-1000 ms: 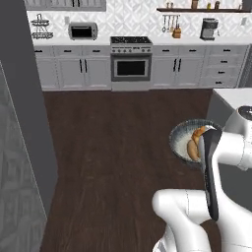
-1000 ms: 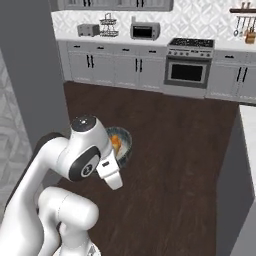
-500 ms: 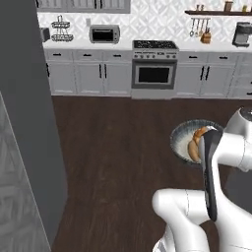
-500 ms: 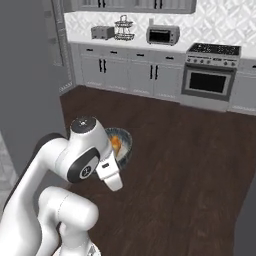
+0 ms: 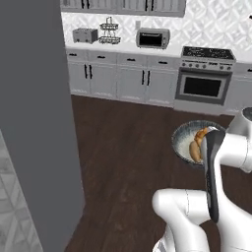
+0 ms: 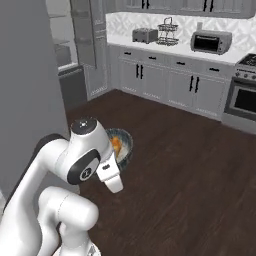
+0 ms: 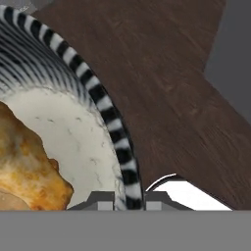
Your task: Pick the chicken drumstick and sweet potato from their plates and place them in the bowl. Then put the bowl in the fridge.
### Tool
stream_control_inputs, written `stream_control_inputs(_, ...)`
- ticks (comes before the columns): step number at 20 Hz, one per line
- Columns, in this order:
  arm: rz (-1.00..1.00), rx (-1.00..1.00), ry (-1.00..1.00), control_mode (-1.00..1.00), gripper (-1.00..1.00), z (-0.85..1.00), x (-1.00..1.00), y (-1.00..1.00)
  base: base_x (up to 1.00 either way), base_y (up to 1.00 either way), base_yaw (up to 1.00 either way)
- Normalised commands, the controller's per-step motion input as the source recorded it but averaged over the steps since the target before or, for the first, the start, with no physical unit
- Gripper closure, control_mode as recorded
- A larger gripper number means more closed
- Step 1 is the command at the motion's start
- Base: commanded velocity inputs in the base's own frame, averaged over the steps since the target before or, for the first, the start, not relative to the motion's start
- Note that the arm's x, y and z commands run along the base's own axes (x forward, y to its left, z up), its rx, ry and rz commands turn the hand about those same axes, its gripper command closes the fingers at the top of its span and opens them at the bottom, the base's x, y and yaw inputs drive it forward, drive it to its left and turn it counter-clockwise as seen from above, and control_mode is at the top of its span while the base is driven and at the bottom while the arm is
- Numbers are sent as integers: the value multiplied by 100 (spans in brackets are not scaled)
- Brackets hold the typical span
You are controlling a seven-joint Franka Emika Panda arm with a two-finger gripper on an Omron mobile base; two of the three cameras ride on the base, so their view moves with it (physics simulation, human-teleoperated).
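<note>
Gripper (image 7: 128,202) is clenching the rim of the round grey-blue speckled bowl (image 5: 185,141), carrying it above the dark wooden floor (image 5: 128,142). Lumpy golden-brown chicken drumstick (image 7: 27,169) is lying inside. Next, the base is probably needing to bring it to the tall grey fridge (image 6: 27,95).

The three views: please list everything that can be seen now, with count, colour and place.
bowl: one, grey-blue speckled, held above the floor, gripper on its rim
chicken drumstick: one, golden-brown, in the bowl
sweet potato: one, tan-orange, in the bowl
fridge: one, grey, left
floor: dark wood
toaster: one, grey, far counter
wire rack: one, black, far counter
microwave: one, silver, far counter
oven: one, steel, far wall
gripper: one, shut on the bowl rim
</note>
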Motion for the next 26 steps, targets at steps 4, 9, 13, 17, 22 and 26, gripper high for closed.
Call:
stream_control_inputs(4, 0, 0, 0, 100, 100, 0, 0, 0, 100, -78, 52)
stream_control_inputs(9, 0, 0, 0, 100, 100, 0, 0, 0, 100, -95, 50)
stream_control_inputs(13, 0, 0, 0, 100, 100, 0, 0, 0, 99, -100, 48)
stream_control_inputs(17, 0, 0, 0, 100, 100, 0, 0, 0, 91, -100, 52)
stream_control_inputs(22, 0, 0, 0, 100, 100, 0, 0, 0, 99, -96, 51)
stream_control_inputs(26, 0, 0, 0, 100, 100, 0, 0, 0, 100, -97, 49)
